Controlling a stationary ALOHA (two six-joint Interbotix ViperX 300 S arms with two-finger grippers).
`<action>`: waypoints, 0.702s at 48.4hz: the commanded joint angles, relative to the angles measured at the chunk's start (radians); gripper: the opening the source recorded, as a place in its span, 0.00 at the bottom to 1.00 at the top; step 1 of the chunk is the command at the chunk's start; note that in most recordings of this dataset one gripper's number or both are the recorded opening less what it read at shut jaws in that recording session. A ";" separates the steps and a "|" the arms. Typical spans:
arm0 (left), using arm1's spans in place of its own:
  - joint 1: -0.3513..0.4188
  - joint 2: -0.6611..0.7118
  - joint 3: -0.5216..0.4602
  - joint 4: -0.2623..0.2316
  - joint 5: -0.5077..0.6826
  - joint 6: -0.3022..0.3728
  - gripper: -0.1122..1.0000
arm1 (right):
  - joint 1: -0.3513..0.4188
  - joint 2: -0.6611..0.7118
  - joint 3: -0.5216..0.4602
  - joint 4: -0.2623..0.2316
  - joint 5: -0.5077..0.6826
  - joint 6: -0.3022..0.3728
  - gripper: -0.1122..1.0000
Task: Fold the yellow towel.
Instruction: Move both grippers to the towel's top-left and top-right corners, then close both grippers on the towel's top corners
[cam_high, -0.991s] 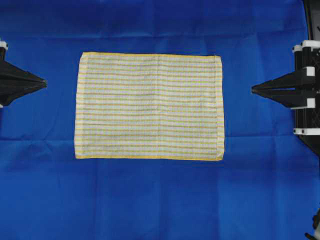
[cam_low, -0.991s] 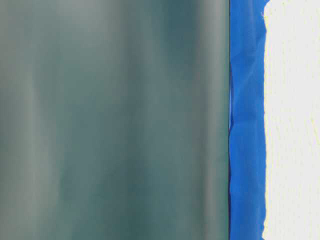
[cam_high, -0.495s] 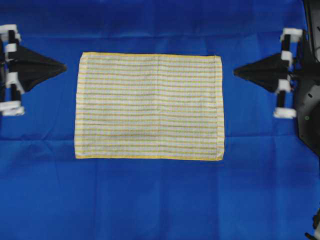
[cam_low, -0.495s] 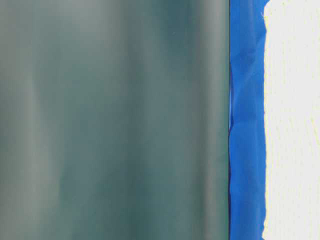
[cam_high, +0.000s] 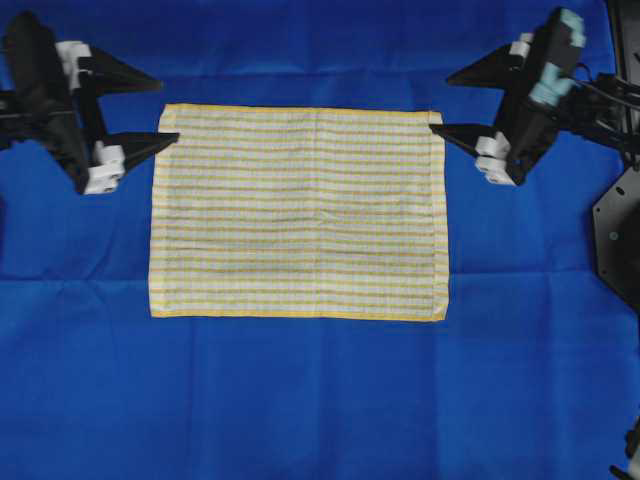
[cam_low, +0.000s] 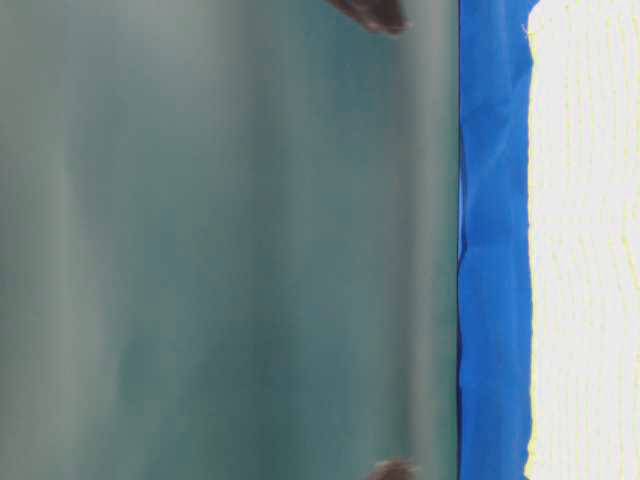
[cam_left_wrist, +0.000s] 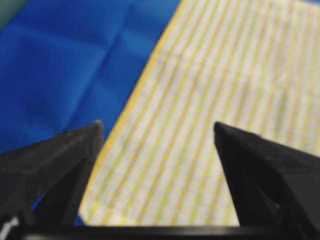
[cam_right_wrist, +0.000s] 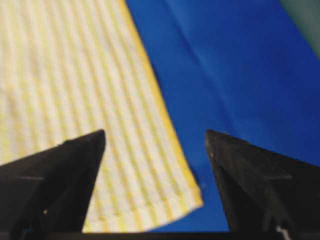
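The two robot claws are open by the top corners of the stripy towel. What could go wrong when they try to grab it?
1. The thin white towel with yellow stripes lies flat on the big plain blue cloth. The open left gripper or open right gripper might pinch the blue cloth too and drag it.
2. Each gripper sits right at a corner's edge, so the hem could slip out.
3. If only one catches, the fold may go crooked.

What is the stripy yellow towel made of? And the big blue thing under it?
The yellow towel looks like thin woven cotton: fine stripes, stitched hem, matte. The blue cloth seems a smoother fabric with a slight sheen, showing fold creases.
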 joint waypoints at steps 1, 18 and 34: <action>0.032 0.067 -0.023 -0.003 -0.038 0.000 0.88 | -0.035 0.078 -0.031 0.002 -0.018 -0.002 0.77; 0.086 0.313 -0.064 -0.003 -0.110 0.002 0.82 | -0.080 0.321 -0.081 0.000 -0.077 -0.003 0.72; 0.133 0.433 -0.074 -0.009 -0.147 0.000 0.72 | -0.106 0.426 -0.081 0.002 -0.123 -0.003 0.66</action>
